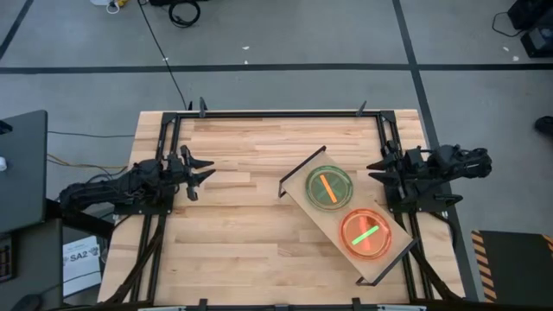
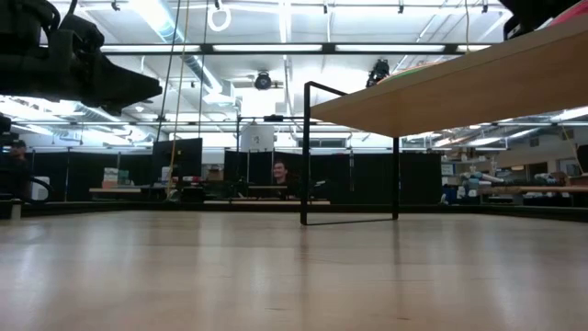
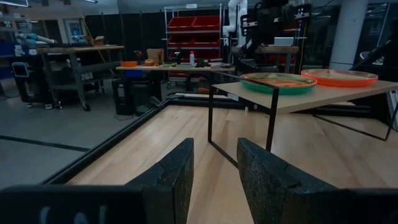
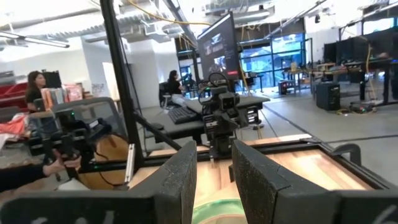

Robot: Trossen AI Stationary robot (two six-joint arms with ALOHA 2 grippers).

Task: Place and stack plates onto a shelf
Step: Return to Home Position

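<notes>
Now, the plates [image 1: 329,187] are seen stacked in two piles on the shelf [image 1: 296,185], just beside the right gripper [image 1: 375,171] and well apart from the left gripper [image 1: 206,172], both held slightly parted and empty.

The table [image 1: 242,225] and shelf [image 1: 296,186] are smooth pale wood with a soft sheen, its thin black frame [image 3: 272,118] looks like matt metal, the plates [image 1: 339,180] are glossy translucent plastic, and the finger pads [image 3: 171,180] are rough and matt.
</notes>
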